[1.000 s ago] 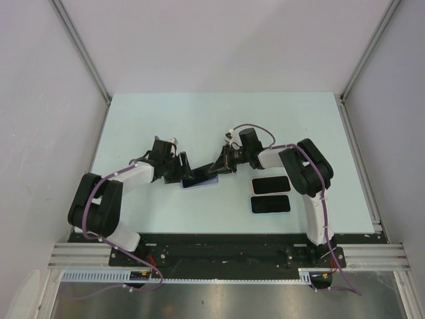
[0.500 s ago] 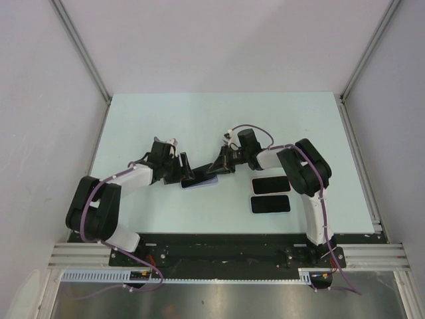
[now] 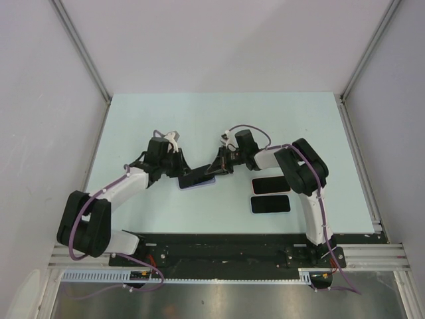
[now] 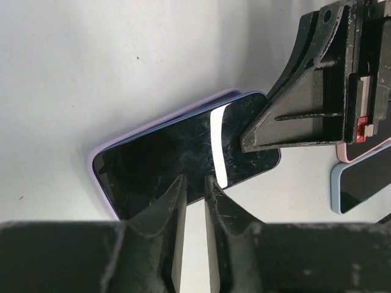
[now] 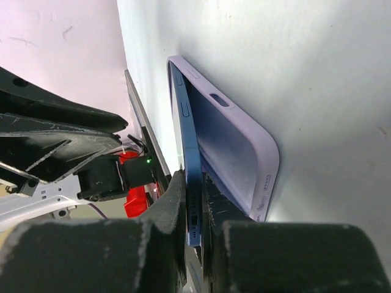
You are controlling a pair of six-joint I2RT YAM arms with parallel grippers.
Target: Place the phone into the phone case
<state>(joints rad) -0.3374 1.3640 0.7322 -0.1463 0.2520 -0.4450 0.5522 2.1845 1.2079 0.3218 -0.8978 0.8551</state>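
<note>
The right gripper [image 5: 194,201] pinches the phone [image 5: 190,165] edge mid-frame, tilted over the lilac case [image 5: 235,152]; the left gripper [image 4: 194,201] is nearly closed, empty.

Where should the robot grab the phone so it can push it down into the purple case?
Probably by its thin side edges, at the raised end, coming in from the robot's right. The phone is tilted: one end sits in the purple case and the other sticks up, so only that end's edges are free. The right gripper pinches there already, while the left gripper hovers nearly closed over the screen.
</note>
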